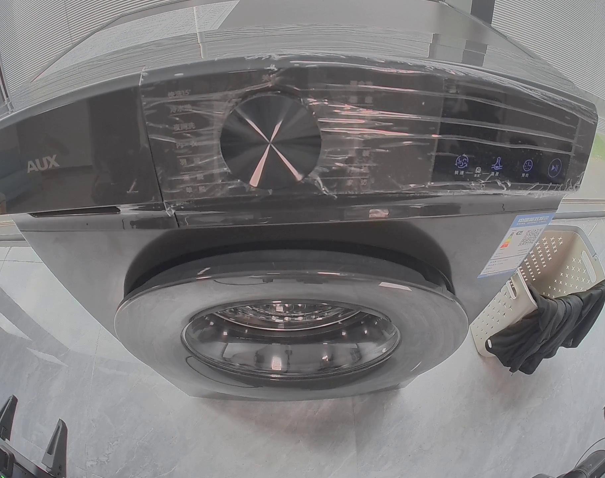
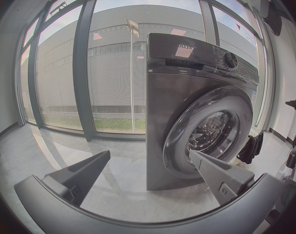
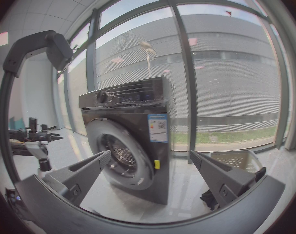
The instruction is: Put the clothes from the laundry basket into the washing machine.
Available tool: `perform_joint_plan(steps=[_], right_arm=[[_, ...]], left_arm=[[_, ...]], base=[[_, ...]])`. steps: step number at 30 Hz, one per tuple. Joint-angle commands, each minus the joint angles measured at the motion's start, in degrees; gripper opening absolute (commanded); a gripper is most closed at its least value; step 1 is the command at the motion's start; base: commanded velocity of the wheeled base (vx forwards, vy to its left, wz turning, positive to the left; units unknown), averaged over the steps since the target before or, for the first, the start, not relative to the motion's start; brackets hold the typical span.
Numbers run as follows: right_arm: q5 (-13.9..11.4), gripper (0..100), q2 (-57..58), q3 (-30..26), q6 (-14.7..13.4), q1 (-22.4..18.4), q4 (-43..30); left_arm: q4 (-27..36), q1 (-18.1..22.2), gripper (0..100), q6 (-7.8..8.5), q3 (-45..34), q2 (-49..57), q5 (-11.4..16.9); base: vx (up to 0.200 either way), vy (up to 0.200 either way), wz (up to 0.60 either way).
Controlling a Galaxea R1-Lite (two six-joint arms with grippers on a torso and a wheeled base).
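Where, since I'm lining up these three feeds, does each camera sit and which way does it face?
Head view: on the head, looking forward and down at the front of the washing machine; left gripper at the bottom corner.
Left wrist view: on the left wrist, facing the machine from the robot's left; its open fingers in front.
Right wrist view: on the right wrist, facing it from the right; right gripper open in front.
Head and right wrist views share the laundry basket.
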State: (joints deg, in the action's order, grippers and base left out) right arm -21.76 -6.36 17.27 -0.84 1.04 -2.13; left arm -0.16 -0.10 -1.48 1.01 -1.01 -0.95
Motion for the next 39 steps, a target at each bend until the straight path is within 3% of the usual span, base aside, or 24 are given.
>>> perform_joint_plan(steps=[1, 2, 6, 13, 14, 18, 23, 26, 33, 39], right_arm=[[-14.89, 100, -21.76, -1.45, 3.74, 2.57, 2.4], [-16.74, 100, -27.03, -1.54, 4.36, 4.59, 5.3], [-16.56, 100, -38.28, -1.1, 4.09, 10.39, 13.56], [-16.12, 100, -55.07, -0.49, 2.16, 13.82, 23.49], [-14.98, 100, -56.92, -0.14, 2.16, 14.52, 23.75], [-6.01, 100, -61.84, 2.33, 1.54, 19.09, 24.37], [0.84, 100, -64.21, 5.67, -2.15, 26.12, 24.72], [5.32, 100, -66.76, 8.04, -3.73, 27.88, 24.81], [6.47, 100, -69.31, 10.94, -4.78, 27.97, 26.39], [6.64, 100, -72.47, 10.15, -4.78, 28.32, 30.7]], left_arm=[[-0.02, 0.01, 100, -0.02, -0.92, 1.01, -0.02], [-0.02, 0.01, 100, -0.02, -0.92, 1.01, -0.02], [-0.02, 0.01, 100, -0.02, -0.92, 1.01, -0.02], [-0.02, 0.01, 100, -0.11, -0.92, 1.01, -0.02], [-0.02, 0.01, 100, -0.11, -0.92, 1.01, -0.02], [-0.02, 0.01, 100, -0.11, -0.92, 1.01, -0.02], [-0.02, 0.01, 100, -0.11, -0.92, 1.01, -0.02], [-0.02, 0.01, 100, -0.11, -0.92, 1.01, -0.02], [-0.02, 0.01, 100, -0.11, -0.92, 1.01, -0.02], [-0.02, 0.01, 100, -0.11, -0.92, 1.01, -0.02]], base=[[0.0, 0.0, 0.0], [0.0, 0.0, 0.0], [0.0, 0.0, 0.0], [0.0, 0.0, 0.0], [0.0, 0.0, 0.0], [0.0, 0.0, 0.0], [0.0, 0.0, 0.0], [0.0, 0.0, 0.0], [0.0, 0.0, 0.0], [0.0, 0.0, 0.0]])
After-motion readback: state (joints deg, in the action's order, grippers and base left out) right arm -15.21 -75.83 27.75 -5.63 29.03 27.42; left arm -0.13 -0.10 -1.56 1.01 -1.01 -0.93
